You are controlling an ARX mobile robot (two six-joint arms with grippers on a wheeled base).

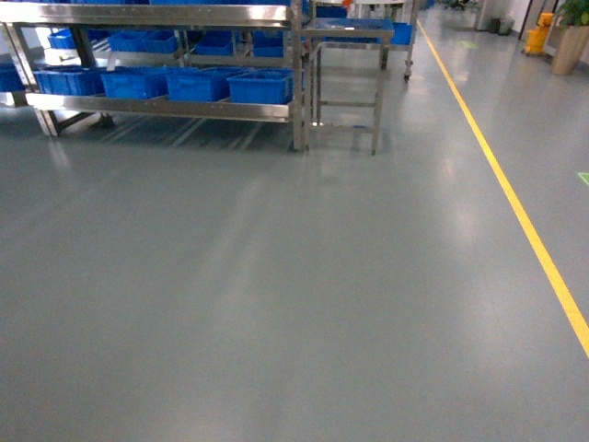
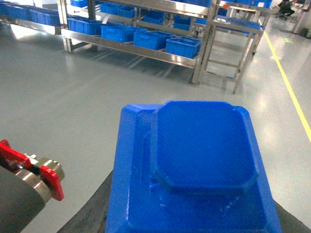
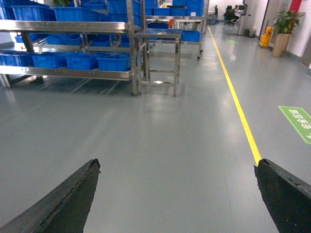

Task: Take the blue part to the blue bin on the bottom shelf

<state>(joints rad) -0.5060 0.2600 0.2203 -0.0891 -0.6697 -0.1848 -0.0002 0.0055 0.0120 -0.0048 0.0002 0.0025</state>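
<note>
The blue part (image 2: 199, 160), a flat square block with a raised octagonal top, fills the left wrist view. My left gripper (image 2: 194, 218) is shut on it, with a dark finger (image 2: 92, 213) showing on each side of it. Far ahead across the grey floor, the bottom shelf (image 1: 166, 107) of a steel rack carries a row of blue bins (image 1: 260, 86). The same shelf (image 2: 136, 50) and bins (image 2: 183, 46) appear in the left wrist view. My right gripper (image 3: 177, 167) is open, with only floor between its fingers (image 3: 63, 204). Neither gripper appears in the head view.
A small steel stand (image 1: 345, 83) adjoins the rack's right end. A yellow floor line (image 1: 515, 203) runs along the right, with a potted plant (image 1: 572, 37) beyond it. A green floor marking (image 3: 297, 121) lies to the right. A red-and-metal fitting (image 2: 46, 174) sits left of the part.
</note>
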